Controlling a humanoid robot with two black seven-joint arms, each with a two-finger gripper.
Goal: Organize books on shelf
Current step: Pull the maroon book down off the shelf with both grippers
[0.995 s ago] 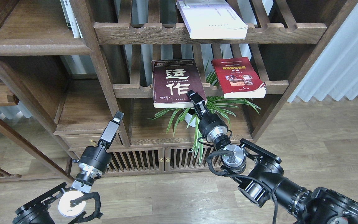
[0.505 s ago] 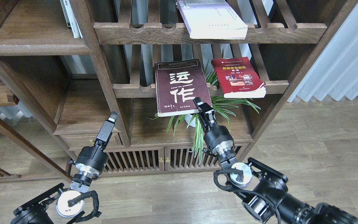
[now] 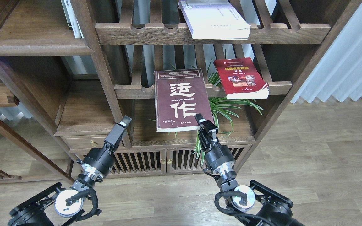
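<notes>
The dark maroon book (image 3: 180,99) with big white characters hangs out in front of the middle slatted rack, held by its lower right corner in my right gripper (image 3: 201,121), which is shut on it. The bright red book (image 3: 242,78) lies on the middle slatted rack to the right. The thick white book (image 3: 214,18) lies on the upper slatted rack. The flat dark-brown shelf board (image 3: 36,37) is at the upper left. My left gripper (image 3: 125,121) is lower left of the maroon book, apart from it; its fingers look closed together.
A green potted plant (image 3: 228,108) stands behind and below the maroon book. Upright books (image 3: 71,18) stand at the back of the flat shelf. A low cabinet with slatted doors (image 3: 165,160) is under the racks. A white curtain (image 3: 350,53) hangs at the right.
My right gripper has pulled the maroon book down and towards me, off the middle rack. My left gripper moved a little right and slightly down.
</notes>
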